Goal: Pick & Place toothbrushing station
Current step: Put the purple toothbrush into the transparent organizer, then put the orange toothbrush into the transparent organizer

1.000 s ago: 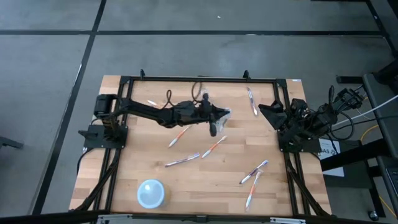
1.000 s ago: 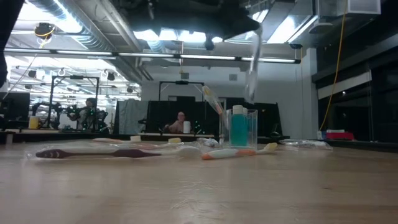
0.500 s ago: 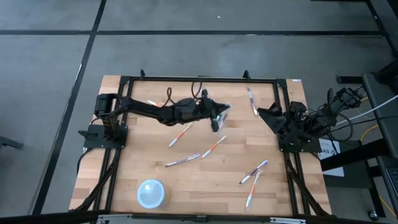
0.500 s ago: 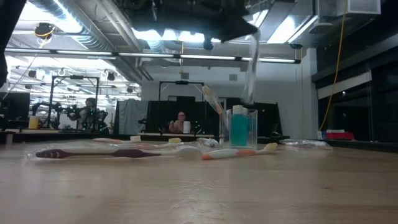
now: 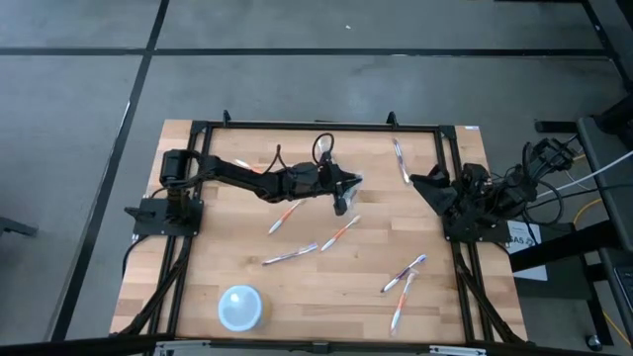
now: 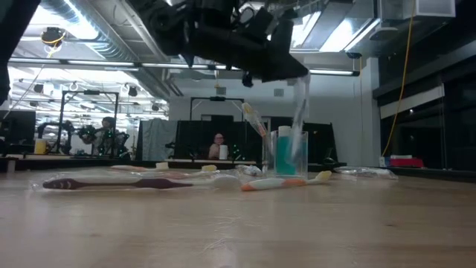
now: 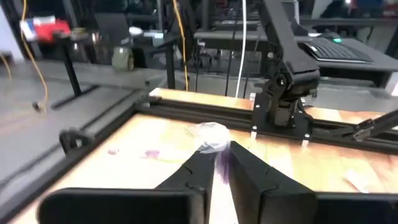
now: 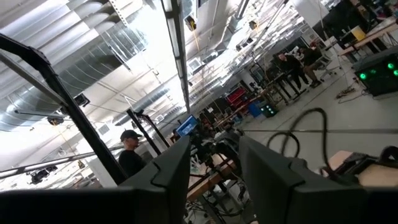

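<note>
A clear cup [image 6: 286, 152] stands on the table's far middle [image 5: 353, 181]. It holds a teal tube [image 6: 285, 155] and a toothbrush [image 6: 253, 119] that leans out over its rim. My left gripper [image 6: 296, 73] hangs just above the cup, shut on a wrapped white toothbrush [image 6: 299, 119] whose lower end reaches into the cup. Several more toothbrushes lie loose on the wood, among them an orange one [image 5: 285, 215] and a purple one [image 5: 290, 254]. My right gripper [image 5: 435, 183] waits open at the right edge, raised, with nothing between its fingers [image 8: 180, 162]. My left gripper pinches the toothbrush's upper end [image 7: 221, 167] between its two fingers. The fingers come nearly level from the table's left and lie across the brush. The brush hangs almost upright below them, its lower end [image 6: 294, 152] inside the cup.
A pale blue round bowl [image 5: 240, 307] sits upside down near the front left. A black frame [image 5: 316, 127] runs round the table. Two toothbrushes [image 5: 403, 274] lie at the front right and one [image 5: 400, 161] at the far right. People and benches show in the room beyond.
My left gripper has gone down toward the cup with the wrapped toothbrush. The brush's lower end, which hung above the rim a second ago, now stands inside the cup.
</note>
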